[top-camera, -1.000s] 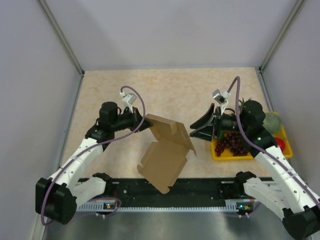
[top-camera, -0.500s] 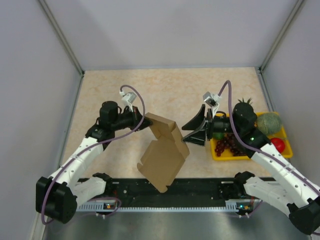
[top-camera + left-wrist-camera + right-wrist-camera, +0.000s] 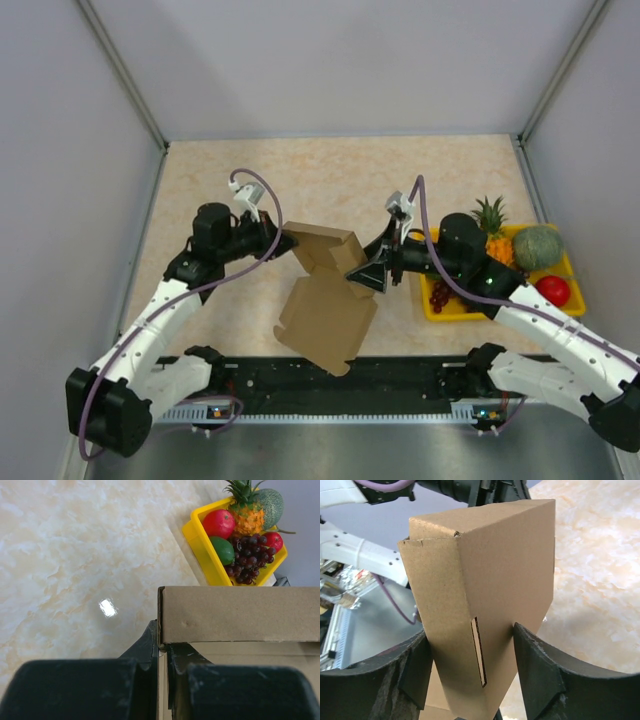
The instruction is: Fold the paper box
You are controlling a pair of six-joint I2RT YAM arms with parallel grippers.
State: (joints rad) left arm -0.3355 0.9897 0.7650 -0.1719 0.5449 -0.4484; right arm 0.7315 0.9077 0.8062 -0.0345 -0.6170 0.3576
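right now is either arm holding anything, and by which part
Left gripper pinches the cardboard box by one edge of its raised panel. Right gripper straddles the other end, jaws wide; whether it grips cannot be told.

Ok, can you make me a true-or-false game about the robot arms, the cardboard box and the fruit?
1. The left gripper is wide open. False: it is shut, pinching an edge of the box.
2. The right gripper has a finger on each side of the box's folded end. True.
3. The pineapple sits inside the box. False: it is in the yellow tray.
4. The box is all closed up. False: a big flap is spread out, not folded in.
5. There are grapes in the yellow tray. True.
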